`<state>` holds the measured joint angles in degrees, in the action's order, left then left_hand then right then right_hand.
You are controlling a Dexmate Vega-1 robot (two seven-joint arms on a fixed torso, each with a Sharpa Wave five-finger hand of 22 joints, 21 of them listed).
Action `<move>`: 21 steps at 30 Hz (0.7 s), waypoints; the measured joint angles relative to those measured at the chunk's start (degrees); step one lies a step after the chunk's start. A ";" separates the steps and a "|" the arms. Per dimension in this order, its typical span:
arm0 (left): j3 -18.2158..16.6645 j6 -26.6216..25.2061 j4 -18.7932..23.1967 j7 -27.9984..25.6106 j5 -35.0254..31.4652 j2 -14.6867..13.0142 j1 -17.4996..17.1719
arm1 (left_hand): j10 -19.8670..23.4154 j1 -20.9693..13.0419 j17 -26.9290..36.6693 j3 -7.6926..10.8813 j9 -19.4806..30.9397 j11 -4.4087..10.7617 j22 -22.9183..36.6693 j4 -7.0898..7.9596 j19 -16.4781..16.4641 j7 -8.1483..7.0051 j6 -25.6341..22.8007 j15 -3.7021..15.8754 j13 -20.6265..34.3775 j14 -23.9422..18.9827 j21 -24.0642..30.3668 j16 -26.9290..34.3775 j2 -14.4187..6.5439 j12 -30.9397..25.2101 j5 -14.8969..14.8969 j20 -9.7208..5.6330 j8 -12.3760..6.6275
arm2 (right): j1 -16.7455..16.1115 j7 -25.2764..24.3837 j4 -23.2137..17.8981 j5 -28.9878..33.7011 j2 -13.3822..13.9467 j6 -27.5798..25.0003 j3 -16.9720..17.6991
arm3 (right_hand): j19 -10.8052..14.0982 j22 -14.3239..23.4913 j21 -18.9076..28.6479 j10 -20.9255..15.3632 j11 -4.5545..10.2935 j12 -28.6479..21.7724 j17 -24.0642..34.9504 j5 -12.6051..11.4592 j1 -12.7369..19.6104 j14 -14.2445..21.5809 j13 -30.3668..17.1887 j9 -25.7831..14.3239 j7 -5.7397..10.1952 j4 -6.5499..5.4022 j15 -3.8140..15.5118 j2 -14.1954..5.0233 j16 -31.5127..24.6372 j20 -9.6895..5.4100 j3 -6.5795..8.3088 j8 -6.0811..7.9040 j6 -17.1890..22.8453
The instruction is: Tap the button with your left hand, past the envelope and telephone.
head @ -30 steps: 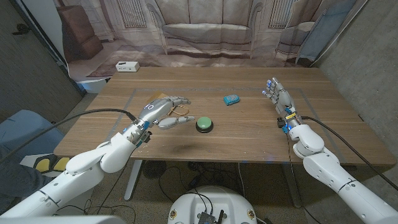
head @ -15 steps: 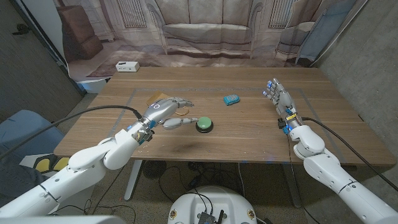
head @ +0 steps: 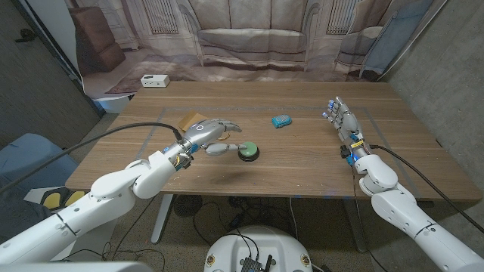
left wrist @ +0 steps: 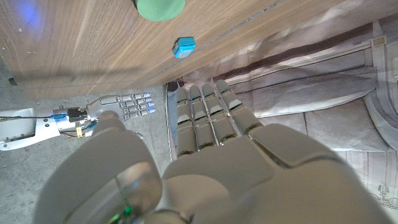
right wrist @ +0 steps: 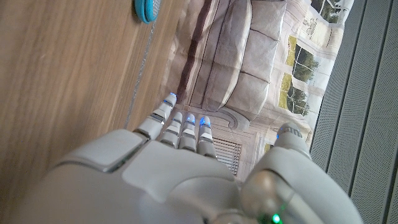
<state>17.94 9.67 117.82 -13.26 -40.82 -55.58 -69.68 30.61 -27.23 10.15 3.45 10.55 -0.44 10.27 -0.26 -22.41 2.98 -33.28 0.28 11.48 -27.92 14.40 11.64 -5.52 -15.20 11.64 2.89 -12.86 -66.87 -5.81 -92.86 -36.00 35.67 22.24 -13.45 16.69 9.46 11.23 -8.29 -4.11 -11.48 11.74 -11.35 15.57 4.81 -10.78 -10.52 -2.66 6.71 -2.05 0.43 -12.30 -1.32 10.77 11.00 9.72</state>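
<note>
A green round button (head: pixel 248 151) on a dark base sits near the table's middle. My left hand (head: pixel 212 134) hovers just left of it with its fingers apart and nothing in them; the thumb reaches close to the button's rim. A tan envelope (head: pixel 189 119) pokes out behind that hand. The small blue telephone (head: pixel 281 120) lies farther back and to the right of the button. The left wrist view has my left hand (left wrist: pixel 211 155), the button (left wrist: pixel 160 7) and the telephone (left wrist: pixel 184 45). My right hand (head: pixel 344 121) stands on its edge at the right, fingers extended and holding nothing.
A white box (head: pixel 154 80) sits at the far left corner of the wooden table (head: pixel 302 170). A painted sofa backdrop hangs behind the table. The right wrist view catches the telephone (right wrist: pixel 148 9) past my right hand (right wrist: pixel 168 168).
My left hand has moved right over the envelope, closer to the button. The right hand has shifted slightly right and toward me.
</note>
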 measured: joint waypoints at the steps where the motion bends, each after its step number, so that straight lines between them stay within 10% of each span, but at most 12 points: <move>1: 0.28 -0.46 0.16 0.68 0.00 -0.15 0.30 | 0.00 0.00 0.00 0.00 0.00 0.00 0.00 0.00 0.00 0.20 -0.20 0.00 0.00 0.00 0.00 0.00 0.00 0.00 0.00 0.00 0.00 | -0.08 -0.01 0.00 -0.01 0.00 0.09 0.08 | 0.00 0.00 0.00 0.00 0.00 0.00 0.00 0.00 0.00 0.00 0.00 0.00 0.00 0.00 0.00 0.00 0.00 0.00 0.00 0.00 0.00; 21: 5.48 -2.61 1.53 8.04 -0.27 -1.45 5.39 | 0.00 0.00 0.00 -0.01 0.00 0.01 0.00 0.01 0.29 0.19 -0.19 -0.18 0.00 0.18 -0.43 -0.24 0.00 0.40 -0.42 0.28 0.46 | -0.86 0.54 -0.05 -0.28 0.37 0.79 0.76 | 0.21 0.00 0.00 0.00 0.00 0.00 0.00 0.00 0.22 0.00 0.00 0.00 0.32 0.00 0.00 -0.22 0.00 0.21 0.00 0.00 0.31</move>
<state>23.41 7.06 119.34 -5.21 -41.09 -57.03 -64.29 30.61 -27.22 10.15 3.44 10.54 -0.43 10.26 -0.25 -22.12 3.17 -33.47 0.10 11.48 -27.73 13.97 11.40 -5.52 -14.80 11.22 3.18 -12.39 -67.73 -5.27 -92.91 -36.27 36.04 23.03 -12.69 16.89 9.45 11.23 -8.29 -4.10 -11.48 11.74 -11.35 15.79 4.81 -10.78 -10.52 -2.34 6.71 -2.05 0.21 -12.29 -1.11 10.77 11.00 10.03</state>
